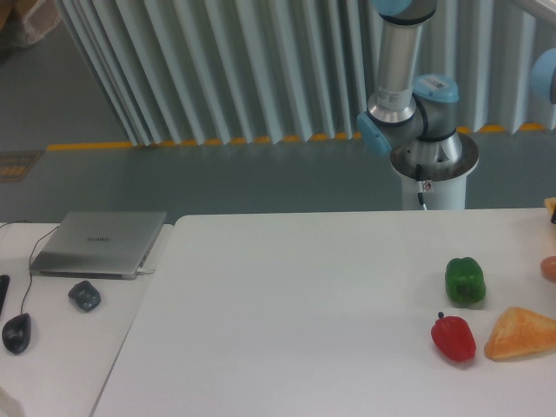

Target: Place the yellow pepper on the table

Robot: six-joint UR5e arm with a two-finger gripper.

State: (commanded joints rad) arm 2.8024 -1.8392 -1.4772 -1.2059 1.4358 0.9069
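Yellow pepper barely visible at my right frame edge, above worktop; pincer out of frame, grip state unknowable. Green pepper, red pepper on worktop.

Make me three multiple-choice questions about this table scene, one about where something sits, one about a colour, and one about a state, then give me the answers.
1. Where is the red pepper?
A. Just left of the orange-yellow wedge
B. On the laptop
C. Behind the green pepper

2. What colour is the pepper farthest back on the table?
A. Red
B. Green
C. Purple

3. What state is the laptop in?
A. Open
B. Closed flat
C. Standing on edge

Answers: 1 A, the red pepper lies beside the wedge's left edge. 2 B, the green pepper sits behind the red one. 3 B, its lid lies flat and shut on the side desk.
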